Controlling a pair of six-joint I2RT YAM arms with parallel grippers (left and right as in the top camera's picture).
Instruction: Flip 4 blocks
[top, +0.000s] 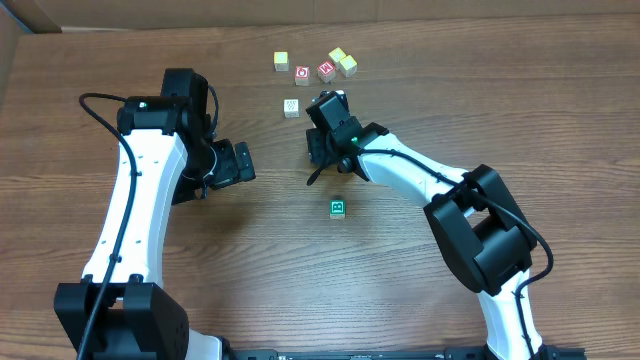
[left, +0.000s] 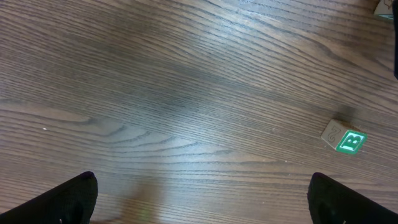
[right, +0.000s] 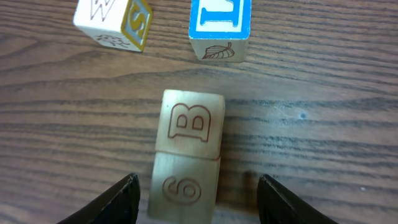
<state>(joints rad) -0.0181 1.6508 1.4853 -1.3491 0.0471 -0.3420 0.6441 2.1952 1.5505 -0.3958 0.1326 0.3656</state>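
Note:
Between the fingers of my right gripper lies pale cream wood with an engraved B face above an engraved 6 face; one block or two, I cannot tell. The jaws are open, a narrow gap on the left and a wide one on the right. In the overhead view this gripper hides that wood. A dotted pale block sits just to its left. The green B block lies alone nearer the front. My left gripper hangs wide open over bare table, holding nothing.
At the back stand two red-faced cubes and yellowish cubes. In the right wrist view, a W/S cube and a blue-faced cube stand just beyond the jaws.

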